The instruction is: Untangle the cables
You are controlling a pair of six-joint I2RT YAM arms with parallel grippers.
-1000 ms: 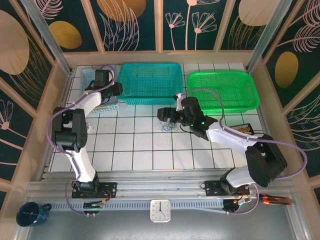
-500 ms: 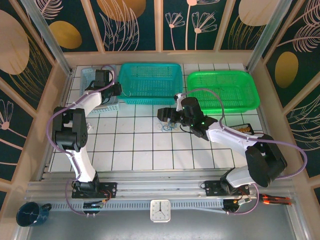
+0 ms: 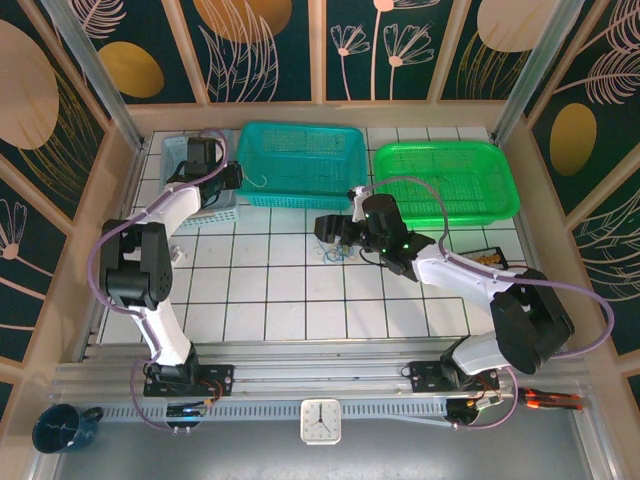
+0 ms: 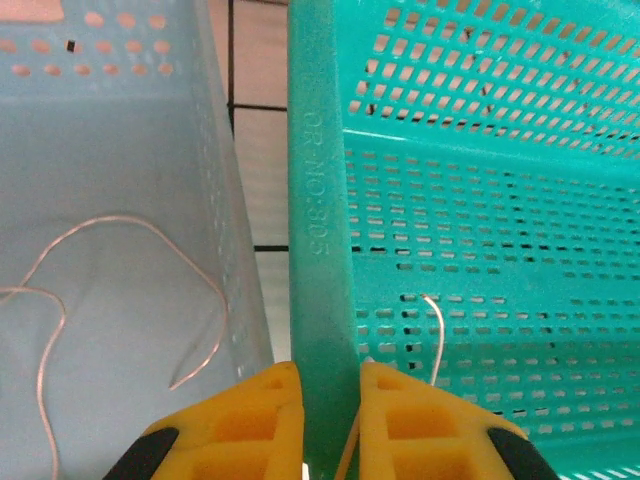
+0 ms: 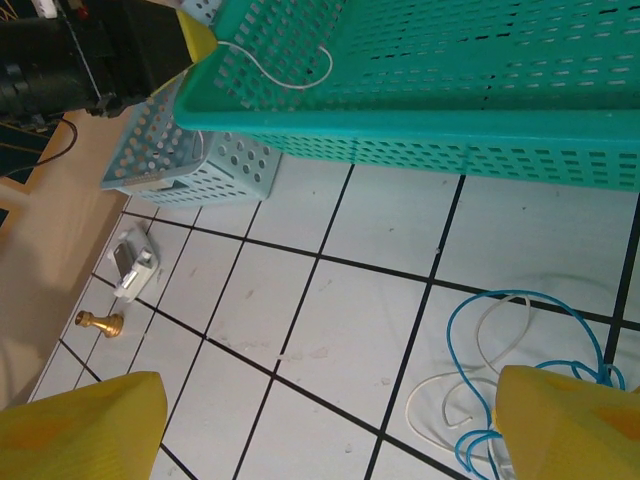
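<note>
At the left gripper (image 4: pixel 330 372): yellow pads (image 4: pixel 245 410) set close, with only a narrow gap, astride the rim of the teal basket (image 4: pixel 320 200). In that gap, a thin strand of a whitish cable (image 4: pixel 438 335), passing behind the right pad and standing upright just inside the teal wall. Impossible to tell whether pinched or merely passing through. From the right wrist camera, seen leaving that fingertip and reaching over the basket's left rim into it, tip hooked back toward the claw. Just left of the rim, in the pale blue basket (image 4: pixel 120 120), a second whitish cable (image 4: pixel 130 225) in a loose arch, free end pointing down toward the pads.

At the right gripper (image 5: pixel 330 385): spread wide, holding nothing, hovering over white tiles (image 5: pixel 300 230). Near its right finger, flat on the tiles, the tangle of cables (image 5: pixel 478 440). Blue loops over a whitish loop, long axis roughly across the wrist view, apart from the teal basket.
</note>
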